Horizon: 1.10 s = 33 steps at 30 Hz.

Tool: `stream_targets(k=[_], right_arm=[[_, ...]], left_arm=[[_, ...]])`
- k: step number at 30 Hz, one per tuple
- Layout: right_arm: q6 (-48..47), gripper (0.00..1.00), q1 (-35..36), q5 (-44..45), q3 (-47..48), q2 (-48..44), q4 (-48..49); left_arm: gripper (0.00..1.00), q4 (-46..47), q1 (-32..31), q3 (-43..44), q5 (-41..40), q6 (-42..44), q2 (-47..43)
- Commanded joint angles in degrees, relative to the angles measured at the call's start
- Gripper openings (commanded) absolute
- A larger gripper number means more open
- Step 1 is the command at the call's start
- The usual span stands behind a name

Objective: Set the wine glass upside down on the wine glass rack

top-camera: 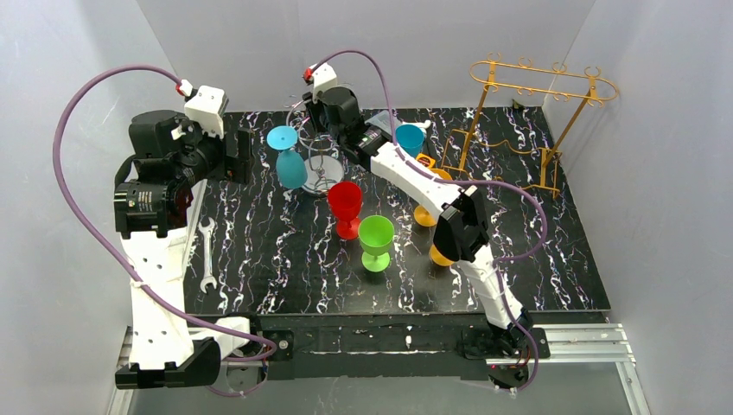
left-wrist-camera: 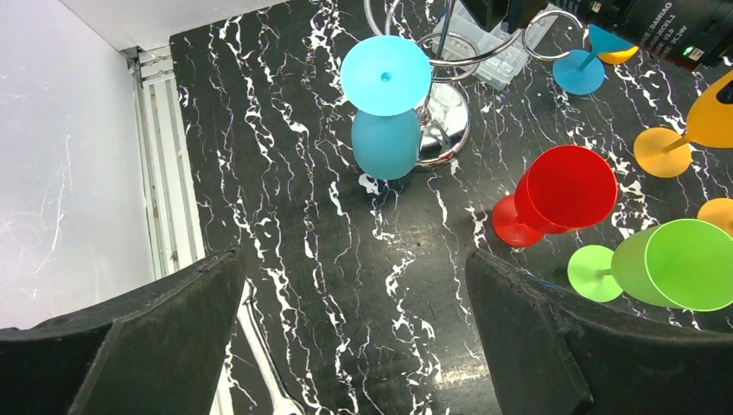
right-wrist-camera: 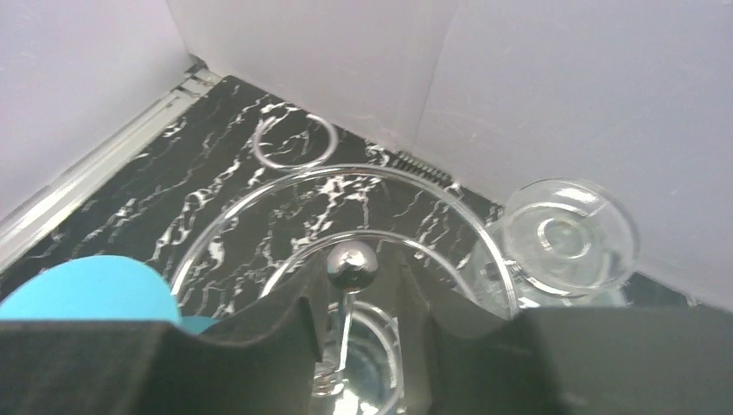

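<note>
Chrome rack (left-wrist-camera: 445, 130): clear glass (right-wrist-camera: 570, 233) and blue glass (left-wrist-camera: 385, 143) hang inverted; placement seems done. Right gripper (right-wrist-camera: 359, 303) above rack, jaws parted, empty; left gripper (left-wrist-camera: 354, 259) alongside, released.

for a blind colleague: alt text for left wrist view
A blue plastic wine glass hangs upside down on a chrome wire rack. A red plastic glass and a green plastic glass stand nearby; the left claw is open.

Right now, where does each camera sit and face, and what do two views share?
Top external: above, behind the bases, looking down; left arm and right arm show.
Left wrist: looking down at the table; left end effector shows.
Right wrist: beside the chrome rack, facing the back wall; right end effector shows.
Shared: blue glass, all three.
</note>
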Motion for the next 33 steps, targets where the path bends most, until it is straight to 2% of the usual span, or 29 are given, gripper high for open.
stream_targets(k=[1,7,9,14,21,26,33], right_arm=[[0.86,0.49,-0.96,1.54,-0.74,-5.75,3.76],[3.37,0.81,-0.97,3.34,0.79,-8.53,-2.50],[3.48,0.86,-0.97,3.87,-1.31,-11.11,-3.03],[4.34,0.88,-0.97,6.66,-10.09,-19.79,-3.83],[10.68,0.89,-3.99,19.07,-25.32,-34.54,-9.97],[22.72,0.86,-14.38,17.54,-35.74,-44.15,-15.23],[30.71,0.84,-25.26,13.07,-36.76,-46.11,-20.12]], left_arm=[[0.98,0.63,0.20,-0.19,0.97,-0.87,-0.64],[0.98,0.90,0.17,-0.28,0.82,-1.24,-0.93],[0.98,1.03,0.17,-0.07,0.72,-1.14,-0.85],[0.98,1.01,0.17,1.56,0.39,-1.56,-0.31],[0.98,-0.01,0.17,1.64,-0.27,-1.80,-0.12],[0.98,-1.07,0.17,0.68,-0.80,-2.44,-0.16],[0.98,-2.22,0.17,1.77,0.72,-2.59,0.38]])
